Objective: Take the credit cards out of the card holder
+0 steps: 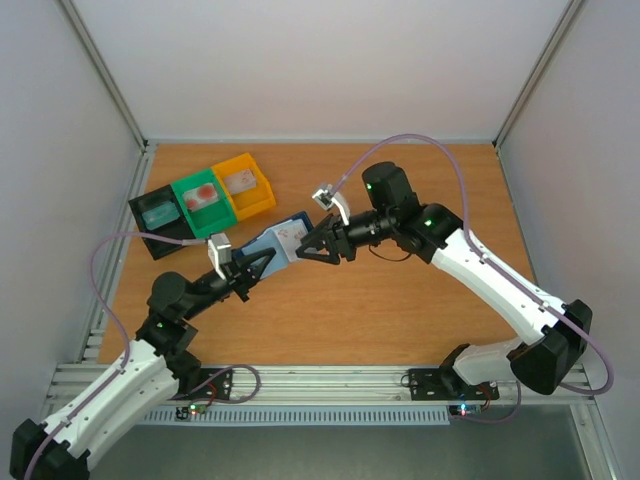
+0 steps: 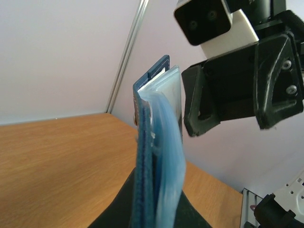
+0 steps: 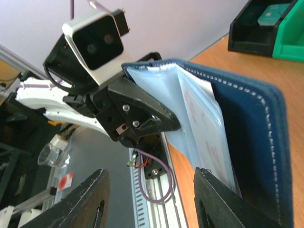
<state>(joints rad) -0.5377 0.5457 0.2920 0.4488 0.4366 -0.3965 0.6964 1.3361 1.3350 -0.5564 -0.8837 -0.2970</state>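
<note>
The left jaws are pinched tight on one end of the dark blue card holder (image 1: 283, 240), holding it on edge above the desk (image 1: 400, 310) with its pale blue pockets fanned open toward the right jaws. The right jaws stand spread at the holder's free end, one finger (image 3: 228, 202) close beneath it, though whether it touches cannot be told. A pale credit card with reddish marks (image 3: 204, 133) sits tucked in a pocket, between the two sets of jaws.

Left jaws grip the card holder (image 1: 283, 240) — right jaws beside.
</note>
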